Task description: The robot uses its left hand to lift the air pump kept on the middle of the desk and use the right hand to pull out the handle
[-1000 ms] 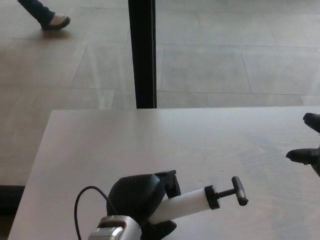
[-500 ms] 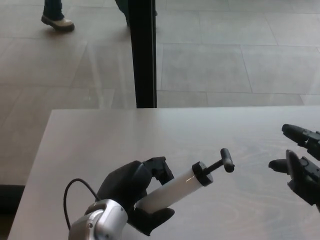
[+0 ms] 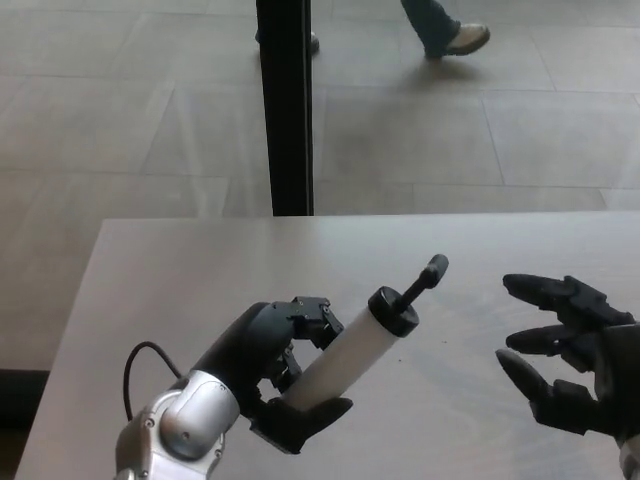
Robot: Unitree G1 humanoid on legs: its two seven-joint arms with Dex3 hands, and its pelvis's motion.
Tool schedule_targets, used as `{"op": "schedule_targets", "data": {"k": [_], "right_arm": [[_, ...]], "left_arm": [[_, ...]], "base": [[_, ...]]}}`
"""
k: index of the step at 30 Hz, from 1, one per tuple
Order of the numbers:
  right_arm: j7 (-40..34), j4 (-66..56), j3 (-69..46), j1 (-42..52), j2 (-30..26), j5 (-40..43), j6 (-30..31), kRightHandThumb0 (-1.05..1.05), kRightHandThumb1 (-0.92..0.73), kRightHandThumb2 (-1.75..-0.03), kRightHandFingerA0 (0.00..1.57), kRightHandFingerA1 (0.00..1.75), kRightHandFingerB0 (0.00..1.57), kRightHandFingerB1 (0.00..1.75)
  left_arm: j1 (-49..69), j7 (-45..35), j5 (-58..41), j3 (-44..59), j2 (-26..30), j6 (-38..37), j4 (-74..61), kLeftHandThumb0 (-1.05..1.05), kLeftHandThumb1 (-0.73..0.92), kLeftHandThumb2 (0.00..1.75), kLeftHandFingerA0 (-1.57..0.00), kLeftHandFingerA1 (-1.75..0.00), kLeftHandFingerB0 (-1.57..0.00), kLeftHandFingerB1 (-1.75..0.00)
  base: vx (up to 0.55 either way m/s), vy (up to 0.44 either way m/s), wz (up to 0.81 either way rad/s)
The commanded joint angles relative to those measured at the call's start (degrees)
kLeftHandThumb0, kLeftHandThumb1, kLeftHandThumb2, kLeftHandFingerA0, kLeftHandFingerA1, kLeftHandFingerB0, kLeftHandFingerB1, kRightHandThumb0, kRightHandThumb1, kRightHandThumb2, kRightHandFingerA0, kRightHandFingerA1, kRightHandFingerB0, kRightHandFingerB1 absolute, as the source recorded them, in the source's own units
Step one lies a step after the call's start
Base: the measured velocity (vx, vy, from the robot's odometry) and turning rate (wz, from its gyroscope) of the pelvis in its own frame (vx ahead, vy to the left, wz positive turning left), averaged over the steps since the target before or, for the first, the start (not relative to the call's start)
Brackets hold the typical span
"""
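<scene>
The air pump is a white cylinder with a black cap and a black T-handle on a thin rod. It is held tilted above the desk, handle end pointing up and to the right. My left hand is shut on the lower part of the cylinder. My right hand is open at the right side, fingers spread and pointing left, apart from the handle by a clear gap.
A black post stands behind the desk's far edge. A person's legs and shoe cross the tiled floor beyond. A black cable loops by my left wrist.
My left hand has raised the pump and tilted it steeper. My right hand has come further in from the right toward the handle. The person walked rightward across the floor.
</scene>
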Motion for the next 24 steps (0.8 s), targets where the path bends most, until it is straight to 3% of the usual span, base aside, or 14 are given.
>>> {"op": "schedule_targets", "data": {"k": [1,2,3,4,9,10,12,13,14,17,18,19,21,24], "right_arm": [[-2.10,0.41,1.26,-2.99,-2.07,-7.40,-7.19,-0.50,-0.53,-0.56,0.52,1.07,0.58,0.44],[-2.17,0.37,1.26,-3.12,-2.09,-7.58,-7.26,-0.50,-0.53,-0.56,0.52,1.07,0.58,0.44],[-2.29,0.26,1.27,-3.69,-2.21,-8.08,-7.35,-0.51,-0.54,-0.56,0.52,1.07,0.58,0.45],[-2.18,0.16,1.15,-4.10,-2.13,-8.02,-7.44,-0.50,-0.53,-0.56,0.51,1.07,0.59,0.46],[-1.81,1.61,0.41,-6.26,-3.13,-8.86,-9.91,-0.50,-0.53,-0.56,0.55,0.97,0.60,0.45],[-1.62,1.77,0.33,-6.52,-3.17,-8.77,-9.95,-0.51,-0.53,-0.56,0.55,0.98,0.60,0.46],[-1.30,2.18,0.27,-7.12,-3.23,-8.64,-10.05,-0.51,-0.53,-0.56,0.55,0.98,0.60,0.46],[-1.23,2.16,0.19,-7.20,-3.30,-8.65,-10.15,-0.51,-0.53,-0.56,0.56,0.97,0.61,0.46],[-0.99,1.99,0.19,-7.46,-3.34,-8.57,-9.86,-0.52,-0.54,-0.57,0.57,0.97,0.63,0.46],[-0.50,1.74,0.05,-7.46,-3.38,-8.16,-9.98,-0.51,-0.54,-0.56,0.57,0.95,0.63,0.46],[-0.36,1.49,0.14,-7.09,-3.38,-8.22,-9.82,-0.50,-0.53,-0.56,0.58,0.95,0.64,0.45],[-0.25,1.11,0.32,-6.67,-3.32,-8.38,-9.68,-0.50,-0.53,-0.56,0.58,0.95,0.64,0.45],[0.54,1.37,1.00,-6.04,-3.49,-8.59,-10.62,-0.49,-0.53,-0.56,0.57,0.96,0.63,0.45],[2.49,-0.02,2.31,-3.78,-3.34,-8.48,-9.13,-0.39,-0.51,-0.55,0.55,0.94,0.62,0.43]], "left_arm": [[-2.03,-3.44,1.53,-3.64,5.79,-0.12,-1.25,-0.05,0.66,1.32,-1.13,-1.23,-1.13,-1.22],[-2.33,-3.95,2.25,-4.45,6.33,1.51,-1.74,-0.05,0.66,1.32,-1.13,-1.23,-1.13,-1.22],[-2.97,-5.34,2.66,-5.76,7.91,2.51,-2.20,-0.05,0.39,1.57,-0.94,-1.75,-0.85,-1.54],[-3.28,-6.37,3.22,-6.96,9.59,2.18,-2.57,-0.06,0.36,1.51,-0.91,-1.75,-0.79,-1.66],[-5.98,-13.54,6.30,-14.19,15.85,5.63,-3.46,-0.11,0.36,1.44,-0.84,-1.75,-0.77,-1.57],[-6.37,-14.04,7.08,-15.51,16.69,5.58,-3.43,-0.13,0.33,1.48,-0.81,-1.75,-0.79,-1.46],[-7.02,-14.74,8.17,-17.53,18.10,5.70,-3.49,-0.13,0.33,1.48,-0.81,-1.75,-0.79,-1.46],[-7.28,-14.45,10.38,-19.42,19.13,5.16,-3.76,-0.13,0.36,1.42,-0.79,-1.70,-0.79,-1.26],[-7.62,-14.95,11.60,-20.70,19.79,5.51,-4.01,-0.09,0.44,1.33,-0.77,-1.69,-0.80,-1.16],[-8.11,-15.12,12.79,-22.36,21.12,5.32,-4.67,-0.09,0.47,1.29,-0.81,-1.69,-0.79,-1.24],[-8.47,-15.92,11.45,-21.62,21.05,6.33,-4.74,-0.09,0.42,1.38,-0.78,-1.74,-0.77,-1.39],[-8.90,-16.65,11.14,-21.35,20.84,7.64,-4.81,-0.07,0.39,1.38,-0.78,-1.73,-0.78,-1.33],[-9.71,-17.47,8.88,-19.59,20.44,7.84,-5.09,-0.07,0.38,1.41,-0.80,-1.75,-0.80,-1.50],[-9.97,-18.21,6.03,-16.92,19.57,8.58,-5.51,-0.11,0.34,1.46,-0.82,-1.75,-0.80,-1.59]], "base": [[0.00,0.000,0.00],[0.00,0.000,0.00],[0.00,0.000,0.00],[0.00,0.000,0.00],[0.00,0.000,0.00],[0.00,0.000,0.00],[0.00,0.000,0.00],[0.00,0.000,0.00],[0.00,0.000,0.00],[0.00,0.000,0.00],[0.00,0.000,0.00],[0.00,0.000,0.00],[0.00,0.000,0.00],[0.00,0.000,0.00]]}}
